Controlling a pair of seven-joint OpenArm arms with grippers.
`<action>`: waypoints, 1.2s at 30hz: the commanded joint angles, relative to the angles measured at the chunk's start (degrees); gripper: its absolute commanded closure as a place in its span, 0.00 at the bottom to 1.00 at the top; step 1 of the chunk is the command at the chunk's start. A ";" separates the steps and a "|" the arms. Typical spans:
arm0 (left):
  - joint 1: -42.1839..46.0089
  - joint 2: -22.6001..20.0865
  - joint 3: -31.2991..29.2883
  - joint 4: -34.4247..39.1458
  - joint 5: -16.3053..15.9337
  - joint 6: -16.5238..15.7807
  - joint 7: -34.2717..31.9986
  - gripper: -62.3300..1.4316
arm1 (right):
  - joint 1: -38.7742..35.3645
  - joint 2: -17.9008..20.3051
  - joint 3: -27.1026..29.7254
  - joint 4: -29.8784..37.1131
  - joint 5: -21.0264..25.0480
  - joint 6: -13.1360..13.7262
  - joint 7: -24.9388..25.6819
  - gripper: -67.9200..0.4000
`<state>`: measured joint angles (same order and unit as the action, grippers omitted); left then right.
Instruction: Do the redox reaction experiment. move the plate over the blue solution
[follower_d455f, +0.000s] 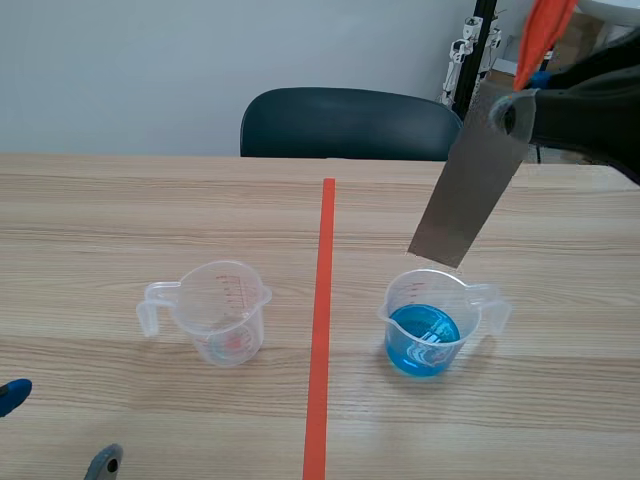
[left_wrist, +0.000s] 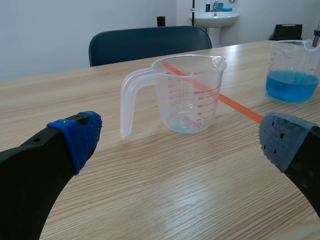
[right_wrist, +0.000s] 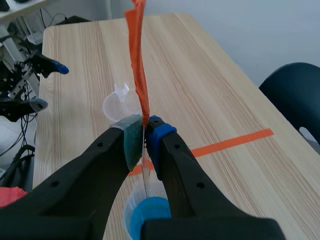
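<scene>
- Your right end effector (right_wrist: 145, 132) is raised over the right half of the counter (follower_d455f: 100, 220). It is clamped on the top of the grey metal plate (follower_d455f: 470, 180).
- The plate hangs tilted. Its lower edge is just above the far rim of the measuring cup with the blue solution (follower_d455f: 430, 320), and it is not in the liquid. Whether it touches the rim is unclear.
- An orange strip (right_wrist: 137, 60) rises from the pinch point above the plate.
- That cup stands just right of the orange tape line (follower_d455f: 322, 320), towards the counter's near edge, with its handle pointing to the right edge.
- A second clear measuring cup (follower_d455f: 225, 310) with red graduations stands left of the tape line, its handle pointing to the left edge.
- Your left end effector (left_wrist: 182, 137) sits low by the near left corner. Its fingers are spread wide with nothing between them, and the clear cup is ahead of it.
- A dark chair (follower_d455f: 345, 122) stands beyond the far edge.
</scene>
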<state>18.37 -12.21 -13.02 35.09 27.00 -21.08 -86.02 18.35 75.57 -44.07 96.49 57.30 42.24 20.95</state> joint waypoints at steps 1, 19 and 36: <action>-0.33 -0.04 -0.07 0.35 -0.37 -0.11 -3.01 0.00 | 2.19 -0.92 0.98 1.75 0.63 0.48 -0.04 0.98; 20.26 -17.59 -0.07 22.93 -17.57 -0.09 -3.01 0.91 | 10.71 -15.52 1.01 6.60 9.46 0.48 -27.91 0.98; 27.93 -30.29 -0.07 34.84 -26.29 -0.09 6.56 0.93 | 10.69 0.37 1.77 6.54 16.83 0.48 -27.04 0.99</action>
<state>46.63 -44.51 -12.93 70.00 1.08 -21.08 -78.22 28.03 75.59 -43.59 102.65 73.52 42.24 -7.49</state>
